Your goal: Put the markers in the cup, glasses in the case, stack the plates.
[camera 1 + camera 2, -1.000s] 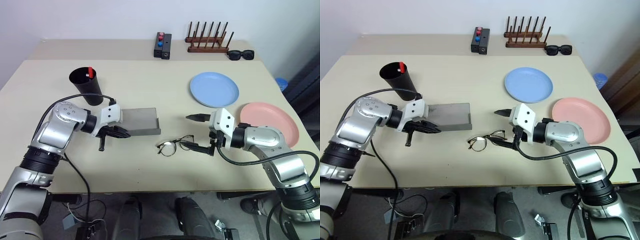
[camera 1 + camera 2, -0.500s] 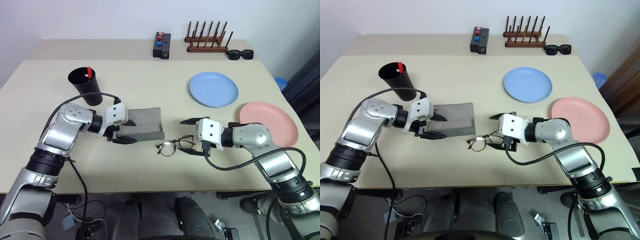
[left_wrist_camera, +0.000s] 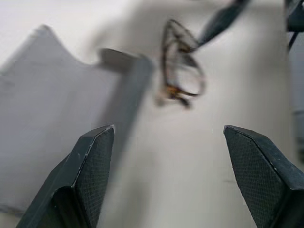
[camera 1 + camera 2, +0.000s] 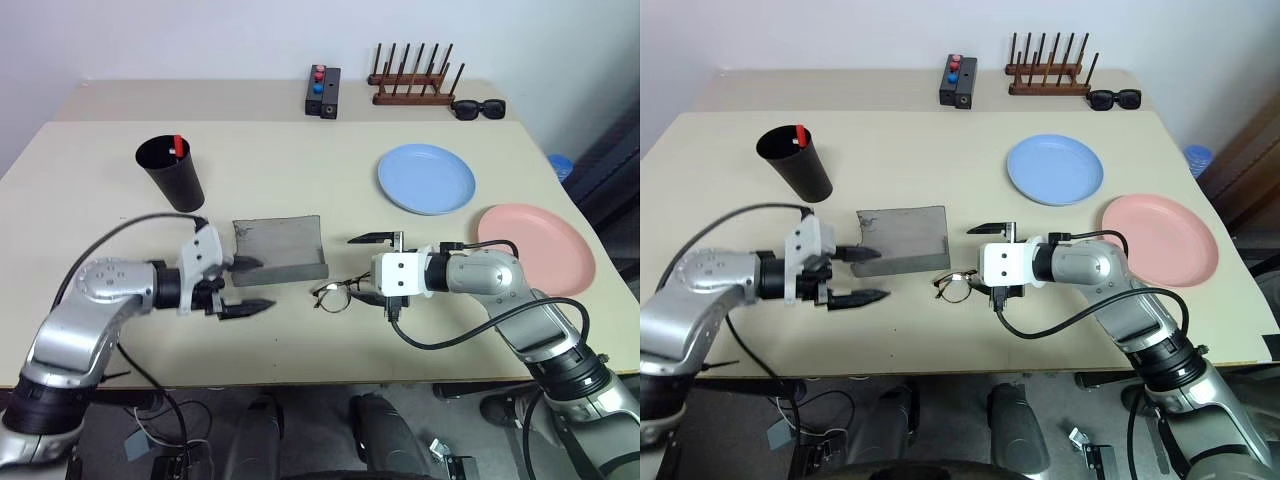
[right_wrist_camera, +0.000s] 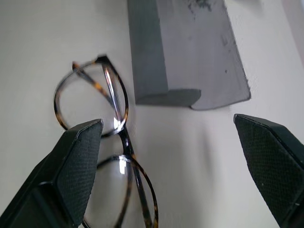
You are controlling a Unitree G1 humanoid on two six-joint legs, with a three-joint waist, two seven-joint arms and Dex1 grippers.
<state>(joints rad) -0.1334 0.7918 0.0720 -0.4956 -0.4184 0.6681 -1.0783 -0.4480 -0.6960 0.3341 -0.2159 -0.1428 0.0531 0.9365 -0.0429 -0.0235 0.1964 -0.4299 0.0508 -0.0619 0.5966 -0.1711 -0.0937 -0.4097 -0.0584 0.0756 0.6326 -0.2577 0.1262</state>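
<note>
Head stereo pair high, looking forward and down over the whole beige counter; two wrist cams close in.
Both wrist views sit low, facing along own pincer fingers, sharing the thin dark wire-framed glasses and grey rectangular hinged case.

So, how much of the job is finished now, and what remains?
Partly done: a red-ended marker stands in the cup; other markers cannot be seen. In hand: the case lies open, and the open right hand is at the glasses, not gripping them yet; the left hand is open beside the case. Left: the blue plate and pink plate are unstacked.
</note>
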